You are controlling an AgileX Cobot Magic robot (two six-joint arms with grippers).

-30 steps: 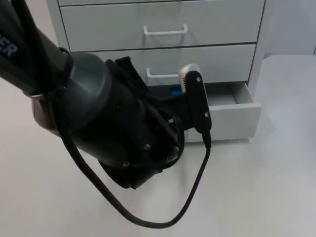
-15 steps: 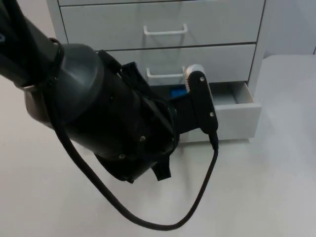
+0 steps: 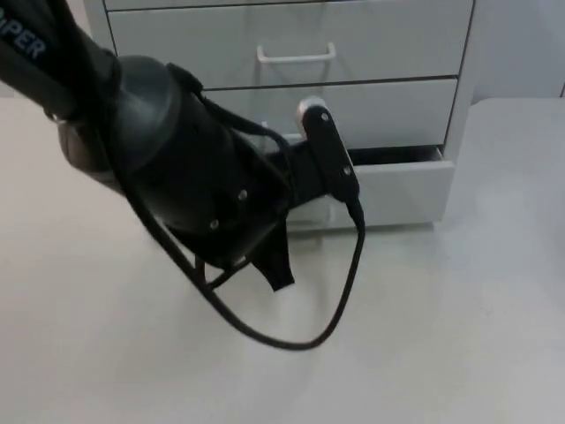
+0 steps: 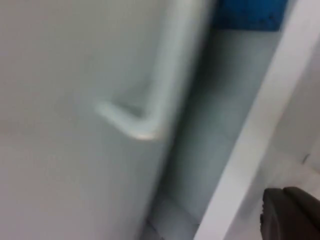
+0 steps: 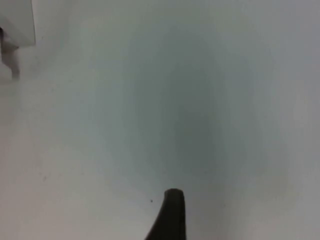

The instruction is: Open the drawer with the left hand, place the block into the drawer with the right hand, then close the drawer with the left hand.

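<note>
Drawer (image 3: pixel 402 187), the lowest of the white cabinet (image 3: pixel 291 53), sits almost shut, a thin dark gap above its front. Blue block (image 4: pixel 248 15) lies inside (a white handle (image 4: pixel 165 75) just beside). Left end effector (image 3: pixel 291 190) is at the drawer front, shut and empty. Right end effector (image 5: pixel 170 215) waits over the table (image 5: pixel 175 100).

Pale grey drawer cabinet (image 3: pixel 291 44) with white handles (image 3: pixel 296 55) on a white worktop (image 3: pixel 441 336); a blue block (image 4: pixel 248 15) in the drawer (image 3: pixel 397 187), a black left arm (image 3: pixel 177 168), and a black fingertip (image 5: pixel 170 215).
</note>
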